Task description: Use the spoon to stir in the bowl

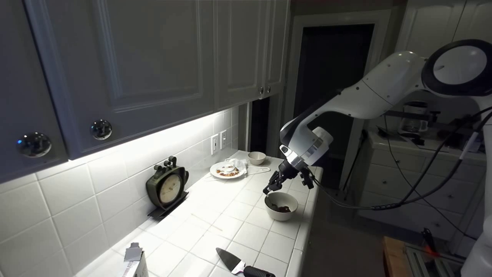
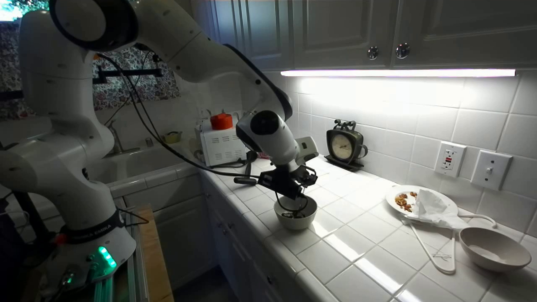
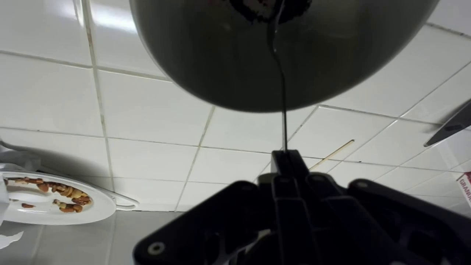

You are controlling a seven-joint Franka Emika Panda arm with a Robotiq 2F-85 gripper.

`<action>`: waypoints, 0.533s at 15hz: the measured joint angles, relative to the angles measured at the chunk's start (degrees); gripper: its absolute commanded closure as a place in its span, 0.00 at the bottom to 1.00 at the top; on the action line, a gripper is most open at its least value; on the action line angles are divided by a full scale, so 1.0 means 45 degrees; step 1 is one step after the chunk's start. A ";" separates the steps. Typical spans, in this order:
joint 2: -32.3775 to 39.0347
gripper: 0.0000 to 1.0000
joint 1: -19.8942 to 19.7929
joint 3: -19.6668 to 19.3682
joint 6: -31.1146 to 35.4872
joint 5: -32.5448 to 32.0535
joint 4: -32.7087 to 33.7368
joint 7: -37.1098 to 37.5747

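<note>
My gripper [image 3: 288, 157] pinches the spoon [image 3: 283, 86] by its upper end. Toward twelve o'clock in the wrist view the spoon reaches into the bowl [image 3: 206, 62], over or in the dark food [image 3: 297, 10]; I can't tell which. I judge stirring is in hand; the next move calls for slow circles.

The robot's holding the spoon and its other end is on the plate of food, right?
Not quite: the wrist view shows the other end of the spoon in the bowl, not on the plate. The gripper does hold the spoon.
</note>
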 measured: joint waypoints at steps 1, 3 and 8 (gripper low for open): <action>-0.0004 0.99 0.0051 -0.0082 0.0038 -0.0212 -0.0004 0.0236; -0.0008 0.99 0.0159 -0.0235 0.0153 -0.0565 -0.0008 0.0705; -0.0009 0.99 0.0565 -0.0654 0.0948 -0.1237 -0.0058 0.1724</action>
